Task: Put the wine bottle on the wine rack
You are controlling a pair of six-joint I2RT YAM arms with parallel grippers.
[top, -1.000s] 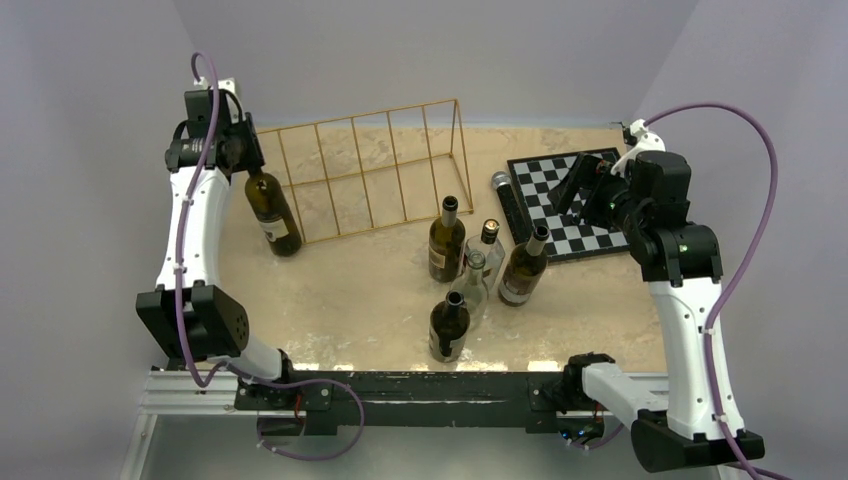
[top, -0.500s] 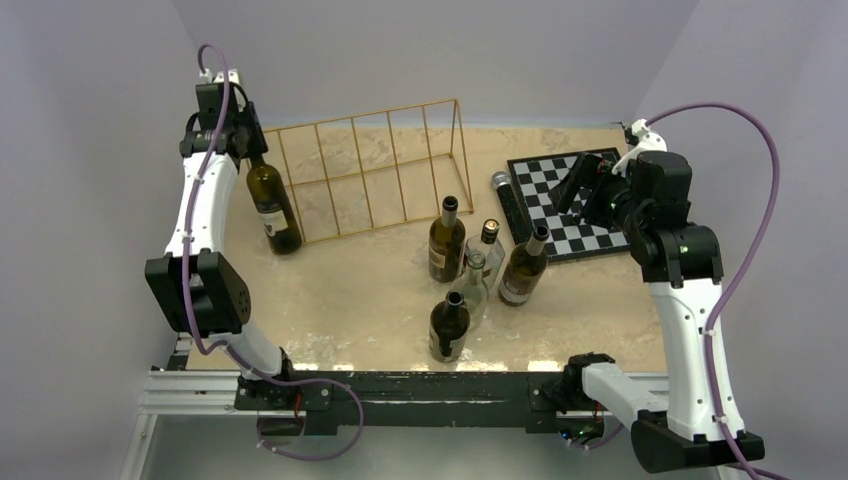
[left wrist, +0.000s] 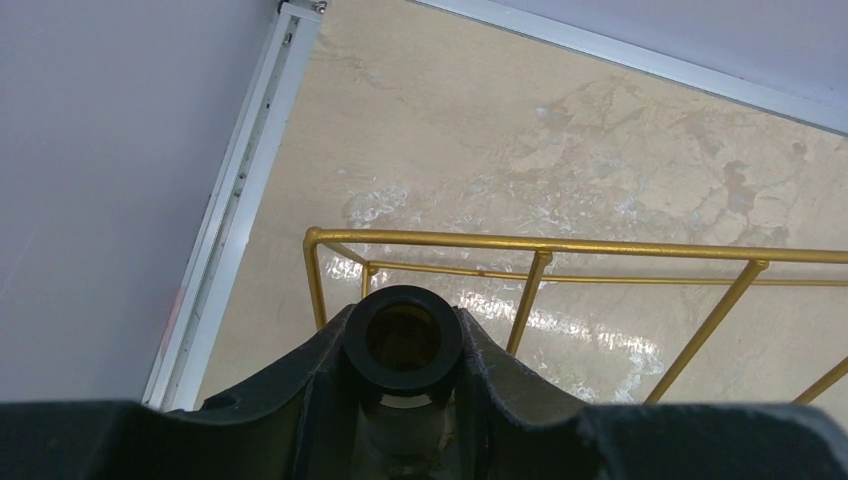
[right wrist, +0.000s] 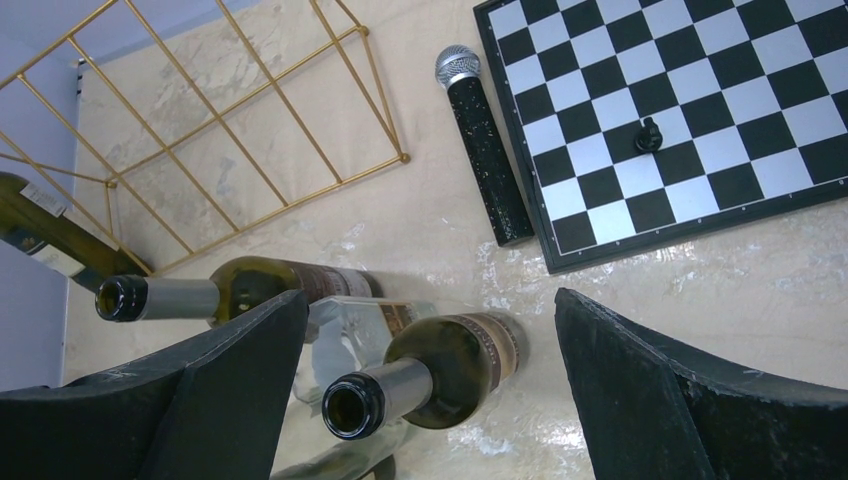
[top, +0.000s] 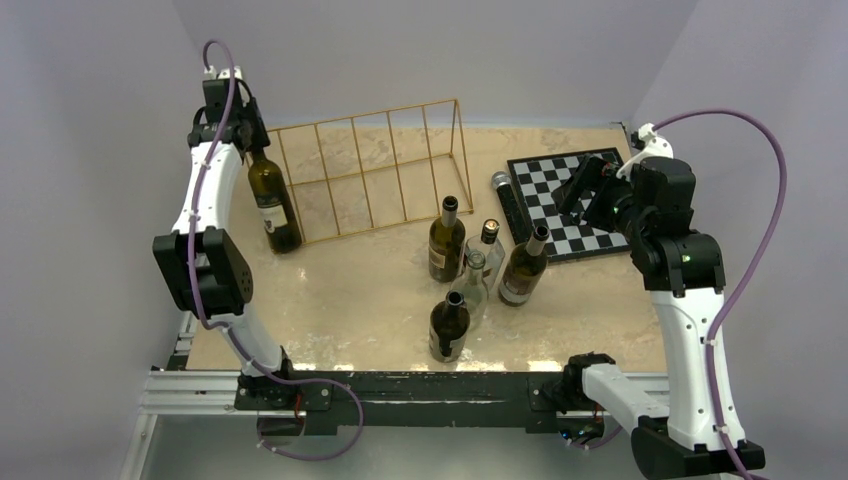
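Note:
My left gripper (top: 243,140) is shut on the neck of a dark green wine bottle (top: 272,206) that stands tilted at the left end of the gold wire wine rack (top: 370,175). In the left wrist view the bottle's black mouth (left wrist: 404,340) sits between my fingers (left wrist: 300,385), with the rack's top wire (left wrist: 560,245) just beyond it. My right gripper (top: 578,190) is open and empty, high over the chessboard. In the right wrist view its fingers (right wrist: 230,370) frame a dark green bottle (right wrist: 440,375) below.
Several more bottles (top: 470,265) stand clustered mid-table. A black-and-white chessboard (top: 570,200) with one black piece (right wrist: 649,135) lies at the back right, a microphone (top: 503,200) along its left edge. The table's left rail (left wrist: 235,200) is close to the held bottle.
My left arm has swung further back and down at the table's left edge, and the held bottle has tilted slightly more upright. The right arm has barely moved.

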